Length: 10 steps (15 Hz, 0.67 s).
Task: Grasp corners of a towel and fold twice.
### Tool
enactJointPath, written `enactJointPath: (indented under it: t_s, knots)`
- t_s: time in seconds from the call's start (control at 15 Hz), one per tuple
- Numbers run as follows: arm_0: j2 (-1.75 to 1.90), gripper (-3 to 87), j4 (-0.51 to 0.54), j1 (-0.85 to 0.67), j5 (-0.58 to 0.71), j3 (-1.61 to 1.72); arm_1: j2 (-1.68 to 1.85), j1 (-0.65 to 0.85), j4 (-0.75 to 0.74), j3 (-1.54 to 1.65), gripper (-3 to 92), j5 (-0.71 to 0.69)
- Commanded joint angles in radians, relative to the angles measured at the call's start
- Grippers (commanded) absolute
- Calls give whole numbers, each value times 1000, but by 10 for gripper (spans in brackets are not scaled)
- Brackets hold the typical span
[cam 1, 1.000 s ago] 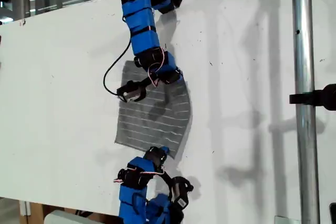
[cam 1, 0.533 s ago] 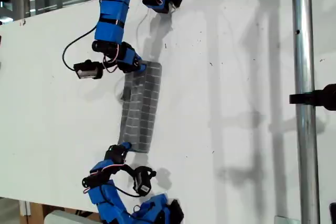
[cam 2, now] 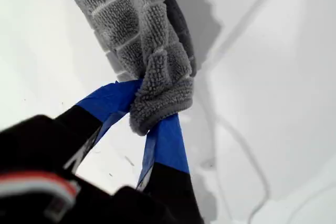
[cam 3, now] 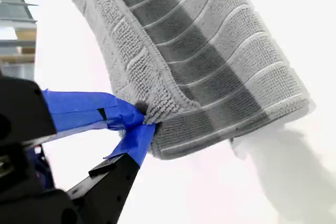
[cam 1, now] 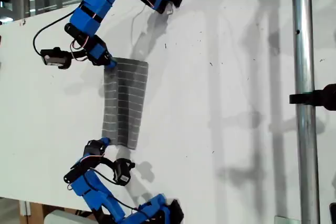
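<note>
Gripper state first: our first gripper (cam 2: 152, 114) is clamped on a bunched grey corner (cam 2: 160, 98). Our second gripper (cam 3: 137, 121) is pinched on another corner (cam 3: 157, 114), where two layers of cloth show stacked.

We see the white table (cam 1: 236, 77) carrying everything. The towel (cam 1: 125, 103) lies on it as a narrow doubled strip towards the exterior view's left. We judge the first fold made and the second not yet done.

Long axis of the strip: it runs from the exterior view's top to its bottom, leaning slightly. The short ends face the two arms.

One arm reaches in from the exterior view's top, and its gripper (cam 1: 107, 62) sits at the strip's upper left corner. The other arm (cam 1: 102, 142) comes from the exterior view's bottom and meets the lower left corner. We cannot match first and second to these arms from the wrist views.

Key relation: both held corners sit on the same long edge, the one at the exterior view's left. The cloth lies to the exterior view's right of both grippers. Each arm is nearer its own short end.

Our judgement is that the next fold must bring one long edge across the strip towards the other. Both grippers would travel together, one at each end.
</note>
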Motion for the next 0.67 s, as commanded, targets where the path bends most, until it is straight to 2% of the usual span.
enactJointPath:
  t_s: [0.0, 0.13, 0.33, 0.47, 0.6]
  knots:
    - [26, -29, -37, 26, -40, 100, 34, -72, -43, 66, -2, 43]
    - [14, -28, -107, 46, -92, 224, -43, -121, -115, 175, -2, 112]
    - [-37, -16, -115, 44, -150, 275, -215, -176, -179, 179, -2, 169]
    - [-80, 81, -84, 12, -173, 255, -301, -153, -183, 146, 0, 169]
    - [-67, 227, -9, -5, -209, 258, -333, -178, -80, 87, 127, 213]
